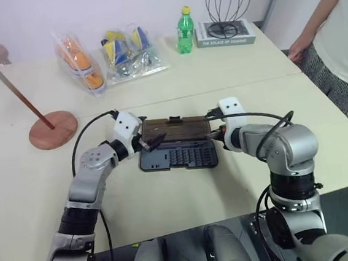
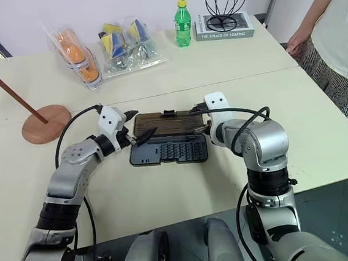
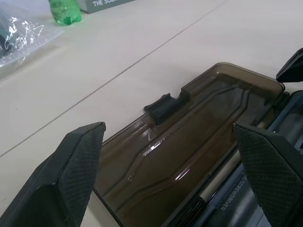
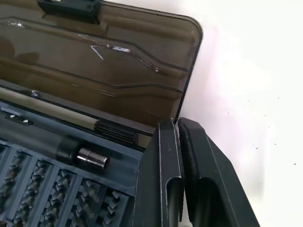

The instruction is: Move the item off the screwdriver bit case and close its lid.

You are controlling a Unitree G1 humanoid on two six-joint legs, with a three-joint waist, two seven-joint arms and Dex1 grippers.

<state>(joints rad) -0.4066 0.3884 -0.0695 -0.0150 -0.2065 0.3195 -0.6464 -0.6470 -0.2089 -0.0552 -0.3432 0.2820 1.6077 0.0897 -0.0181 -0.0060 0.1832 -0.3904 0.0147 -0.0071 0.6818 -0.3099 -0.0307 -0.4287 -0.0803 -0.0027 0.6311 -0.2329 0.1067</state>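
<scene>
The screwdriver bit case [image 1: 180, 158] lies open on the table in front of me, its rows of bits showing. Its smoky-brown lid [image 1: 174, 129] is folded back flat on the table behind it, black latch [image 3: 163, 106] at the far edge. The item, a reddish-brown wooden stand [image 1: 53, 130], stands on the table at the far left, well apart from the case. My left gripper [image 3: 165, 127] is open at the lid's left end, one finger to either side of it. My right gripper [image 4: 173, 124] is shut and empty, tips at the lid's right end by the hinge.
At the back of the table lie two clear bags of coloured things [image 1: 123, 52], a green bottle [image 1: 184, 29] and a grey book [image 1: 224, 34] with a wire ball on it. A person [image 1: 338, 47] stands at the table's right edge.
</scene>
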